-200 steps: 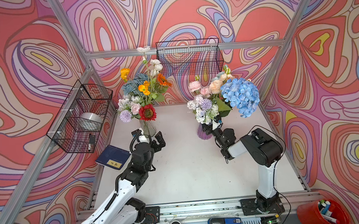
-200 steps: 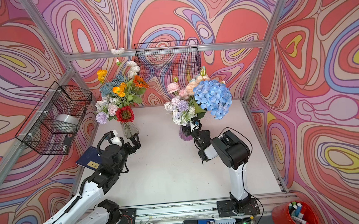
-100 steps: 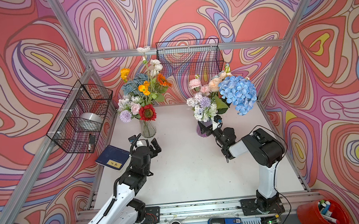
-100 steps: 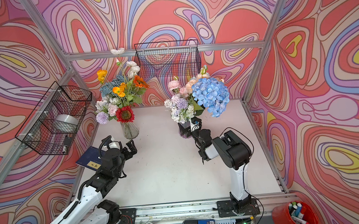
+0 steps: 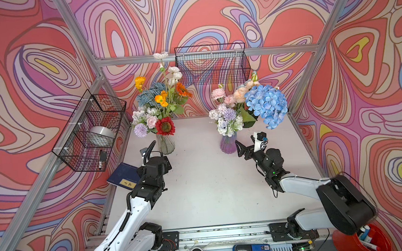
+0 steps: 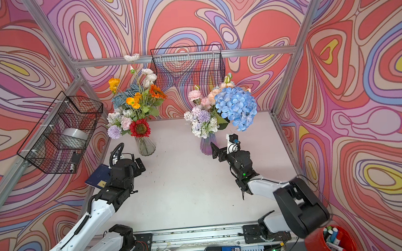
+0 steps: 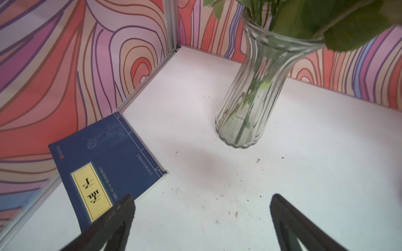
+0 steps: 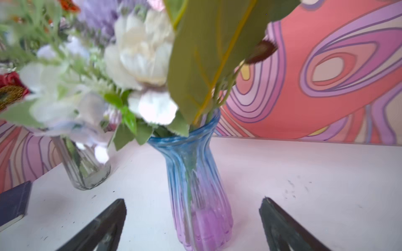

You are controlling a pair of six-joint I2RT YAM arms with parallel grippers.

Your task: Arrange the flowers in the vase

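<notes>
- A wire basket is hung on the left wall, and a silver object is seen inside it.
- A blue book is laid flat at the left edge of the table, partly hidden by the left arm in both top views.
- The left gripper is held released, with the jaws spread wide and nothing between them. It is placed just near of the clear vase and apart from it.
- The left bunch is stood upright in the clear vase: red and orange daisies, white poppies, dusty-blue roses and a lilac pompom.
- A second basket is hung on the far wall.
- The right bunch is stood in the purple vase, far on the table. Pink peonies and a lilac pompom are seen in it, and a blue hydrangea is leaned to the right.
- The right gripper is held released just right of the purple vase, with the jaws wide. Nothing is grasped.
- A red cup of pens is seen at the near right, off the table.
</notes>
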